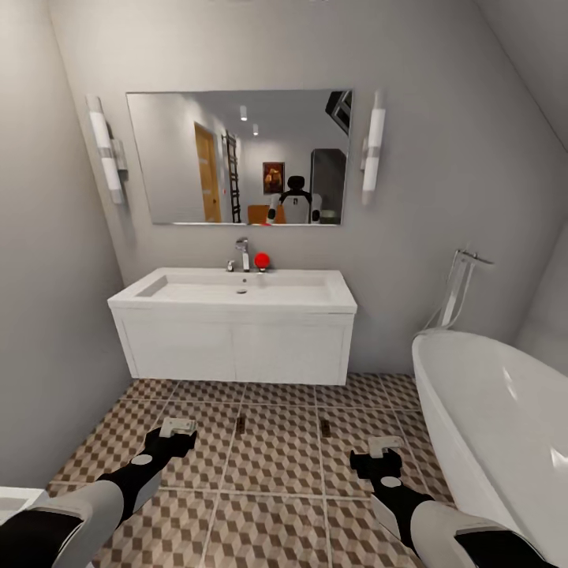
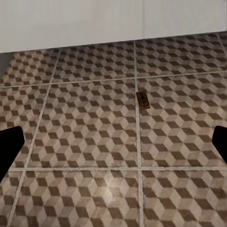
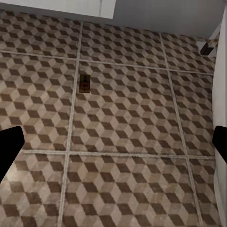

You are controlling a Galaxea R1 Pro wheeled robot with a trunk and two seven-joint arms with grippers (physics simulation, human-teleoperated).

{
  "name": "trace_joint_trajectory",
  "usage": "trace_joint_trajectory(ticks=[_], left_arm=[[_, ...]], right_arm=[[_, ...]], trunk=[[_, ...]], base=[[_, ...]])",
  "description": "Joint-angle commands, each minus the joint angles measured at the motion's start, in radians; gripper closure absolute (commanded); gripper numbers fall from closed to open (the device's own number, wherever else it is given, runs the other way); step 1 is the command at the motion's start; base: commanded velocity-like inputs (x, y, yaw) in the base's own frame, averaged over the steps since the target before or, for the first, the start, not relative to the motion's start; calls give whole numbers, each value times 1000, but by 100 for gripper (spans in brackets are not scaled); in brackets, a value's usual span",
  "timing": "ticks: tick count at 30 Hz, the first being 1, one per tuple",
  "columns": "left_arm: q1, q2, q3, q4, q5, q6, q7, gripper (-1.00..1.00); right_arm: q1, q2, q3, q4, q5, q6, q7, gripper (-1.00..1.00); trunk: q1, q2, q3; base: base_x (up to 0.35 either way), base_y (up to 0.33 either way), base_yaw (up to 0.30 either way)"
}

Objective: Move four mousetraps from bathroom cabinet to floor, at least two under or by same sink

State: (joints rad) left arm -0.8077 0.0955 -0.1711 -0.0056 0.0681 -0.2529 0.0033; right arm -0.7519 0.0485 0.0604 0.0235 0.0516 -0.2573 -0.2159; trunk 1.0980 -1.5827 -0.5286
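Grey bathroom walls, patterned floor (image 1: 276, 465) of brown, beige and white cube tiles across the lower half of the head view. Centre frame: white sink (image 1: 237, 289) on a white two-door wall-hung vanity (image 1: 234, 347), chrome tap (image 1: 242, 254) at its back edge with a small red ball (image 1: 261, 259) just beside the tap. Mirror (image 1: 238, 158) above, a tube lamp at either side of it. White bathtub (image 1: 497, 426) along the right edge. Two mousetraps on the tiles just in front of the vanity, well apart: left mousetrap (image 1: 241, 425) lower centre, right mousetrap (image 1: 325, 427) further right. Left gripper (image 1: 178, 428) lower left, right gripper (image 1: 386, 446) lower right, both held over the floor, neither holding anything.

Left wrist view: tile floor, white vanity front across the top of the frame. One mousetrap (image 2: 143, 100) lies flat just right of centre, beside a grout line. Dark fingertips (image 2: 9, 151) at the left and right edges, spread wide, nothing between them.

Right wrist view: tile floor again, vanity corner at upper left, white tub wall down the right edge. One mousetrap (image 3: 84, 83) lies flat upper left of centre, next to a grout line. Dark fingertips (image 3: 8, 149) at both side edges, spread wide and empty.
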Motion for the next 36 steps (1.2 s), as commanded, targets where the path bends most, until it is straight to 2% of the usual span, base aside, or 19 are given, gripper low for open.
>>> trace_joint_trajectory(ticks=[1,36], left_arm=[[-1,0,-8,1,7,-3,0,-100],[-1,-3,-7,1,7,-3,0,-100]], right_arm=[[-1,0,6,3,5,-2,-7,-100],[-1,-4,6,1,2,-3,-8,-100]], trunk=[[-4,7,2],[-138,252,112]], base=[[0,0,0],[0,0,0]])
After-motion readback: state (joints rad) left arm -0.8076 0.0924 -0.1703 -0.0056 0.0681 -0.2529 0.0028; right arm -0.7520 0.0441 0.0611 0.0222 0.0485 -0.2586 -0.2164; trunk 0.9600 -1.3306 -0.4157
